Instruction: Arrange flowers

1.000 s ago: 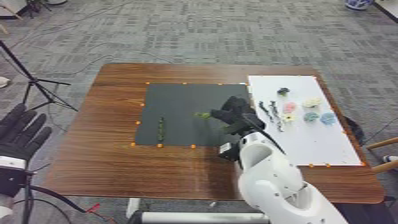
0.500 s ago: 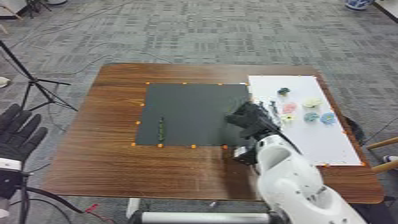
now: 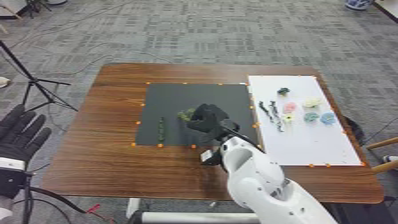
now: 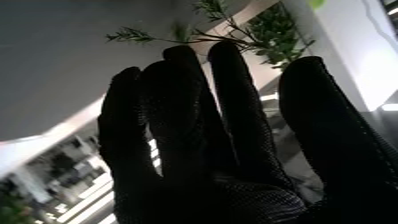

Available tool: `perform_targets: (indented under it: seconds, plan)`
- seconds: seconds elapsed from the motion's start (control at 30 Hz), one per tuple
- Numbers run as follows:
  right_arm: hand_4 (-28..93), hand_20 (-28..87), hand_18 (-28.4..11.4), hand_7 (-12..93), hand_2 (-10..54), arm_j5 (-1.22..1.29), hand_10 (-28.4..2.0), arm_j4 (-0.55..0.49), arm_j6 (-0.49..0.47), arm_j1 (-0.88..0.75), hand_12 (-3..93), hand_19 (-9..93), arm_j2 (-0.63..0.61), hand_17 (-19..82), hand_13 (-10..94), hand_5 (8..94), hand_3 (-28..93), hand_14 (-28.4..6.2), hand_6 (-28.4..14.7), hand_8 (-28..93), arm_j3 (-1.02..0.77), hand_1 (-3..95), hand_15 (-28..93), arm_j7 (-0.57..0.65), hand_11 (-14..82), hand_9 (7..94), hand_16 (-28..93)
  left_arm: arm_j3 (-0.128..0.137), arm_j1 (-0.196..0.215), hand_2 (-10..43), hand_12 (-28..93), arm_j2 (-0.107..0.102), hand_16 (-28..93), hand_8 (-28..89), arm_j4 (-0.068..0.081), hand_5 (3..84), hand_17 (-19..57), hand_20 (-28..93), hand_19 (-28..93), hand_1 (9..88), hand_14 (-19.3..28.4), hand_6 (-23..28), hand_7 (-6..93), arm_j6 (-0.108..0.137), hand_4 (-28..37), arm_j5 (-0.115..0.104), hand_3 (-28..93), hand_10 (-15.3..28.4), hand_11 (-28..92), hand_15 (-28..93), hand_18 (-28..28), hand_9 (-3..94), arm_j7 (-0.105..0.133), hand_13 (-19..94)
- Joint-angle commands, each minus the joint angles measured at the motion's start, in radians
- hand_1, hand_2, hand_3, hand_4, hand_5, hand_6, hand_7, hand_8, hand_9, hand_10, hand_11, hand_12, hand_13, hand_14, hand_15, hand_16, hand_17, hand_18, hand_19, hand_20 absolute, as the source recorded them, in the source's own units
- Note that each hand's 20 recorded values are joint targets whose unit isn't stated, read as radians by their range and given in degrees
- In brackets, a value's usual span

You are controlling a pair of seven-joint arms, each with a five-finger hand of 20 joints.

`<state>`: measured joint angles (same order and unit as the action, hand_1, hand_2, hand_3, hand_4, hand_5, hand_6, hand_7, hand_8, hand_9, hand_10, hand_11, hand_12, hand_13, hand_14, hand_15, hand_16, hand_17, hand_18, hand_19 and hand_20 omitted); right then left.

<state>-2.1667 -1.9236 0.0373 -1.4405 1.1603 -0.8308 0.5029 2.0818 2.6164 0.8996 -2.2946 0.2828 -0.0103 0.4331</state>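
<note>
So I had the right hand (image 3: 209,120) out over the black mat (image 3: 197,91), coming in from the near side, with its tips right by a feathery green sprig (image 3: 187,115). On the right wrist cam the fingers (image 4: 182,95) were pretty much straight up and the thumb stood apart from them, so I'd call that hand open. The greenery spread out right at and past the tips, but honestly I couldn't tell if anything actually had a hold on it. A dark green stem (image 3: 162,130) lay on the left part of the mat, lined up near to far. My left hand (image 3: 19,132) was off past the left edge of the tabletop (image 3: 98,170), open, fingers spread. Over on the white board (image 3: 311,147), just to the right of the mat, I had a couple of dark twigs (image 3: 276,117) along the side closest to the mat, then a pink flower (image 3: 290,107) with a small pale one (image 3: 287,118) nearer me. Right of those sat a cream flower (image 3: 311,102), a teal one (image 3: 311,117) and a light blue one (image 3: 328,118), and a little dark green plant (image 3: 283,91) was up toward the far end.
</note>
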Motion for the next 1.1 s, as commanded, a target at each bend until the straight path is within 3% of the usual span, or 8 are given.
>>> perform_targets:
  seconds: [0.03, 0.37, 0.9, 1.1]
  plan:
    - [-20, 38, -26.9, 15, 5.8, -0.093, -20.3, 0.02, -0.064, 0.03, 13.7, 80, 0.024, 30, 71, 63.1, 76, -12.1, -9.3, -10, 0.069, 34.3, 70, 0.024, 13.2, 60.8, 28, -0.001, 0.003, 17.8, 14, 0.01, -1, -7, -0.004, 37.5, -3.0, 13, 17, 23.1, 13.4, 8.1, 10.2, 0.001, -28.3, 0.005, 66, 13.9, 16, 25, 10.5, 33.2, -0.007, 24]
    - [-20, 38, -27.9, 11, 6.7, -0.158, -21.8, -0.01, -0.183, 0.024, 14.2, 81, 0.012, 31, 71, 64.0, 75, -12.8, -10.8, -10, 0.103, 33.1, 71, 0.087, 13.4, 62.6, 27, 0.004, 0.014, 17.8, 14, 0.014, -1, -7, -0.007, 37.6, -2.9, 13, 17, 23.0, 13.4, 8.1, 10.2, 0.001, -28.3, 0.001, 66, 14.0, 17, 25, 10.4, 33.3, 0.004, 24]
    - [-19, 37, -28.4, 10, 7.7, -0.147, -23.0, -0.056, -0.252, -0.008, 14.7, 82, -0.017, 31, 72, 66.8, 72, -13.6, -11.5, -9, 0.084, 31.9, 70, 0.166, 13.5, 64.8, 27, 0.006, 0.009, 17.8, 14, 0.02, -1, -6, -0.006, 37.6, -3.0, 13, 17, 23.1, 13.4, 8.3, 10.0, 0.005, -28.3, 0.003, 66, 13.9, 16, 25, 10.5, 33.3, -0.005, 24]
    - [-18, 36, -28.4, 10, 5.9, -0.162, -22.9, -0.065, -0.24, -0.015, 15.3, 82, -0.015, 31, 72, 56.1, 72, -13.7, -9.5, -9, 0.085, 31.5, 70, 0.153, 14.0, 64.2, 27, 0.005, -0.006, 17.8, 14, 0.019, -1, -7, -0.001, 37.6, -3.0, 13, 17, 23.1, 13.5, 8.3, 10.1, 0.009, -28.3, 0.008, 66, 13.9, 17, 25, 10.5, 33.3, -0.019, 24]
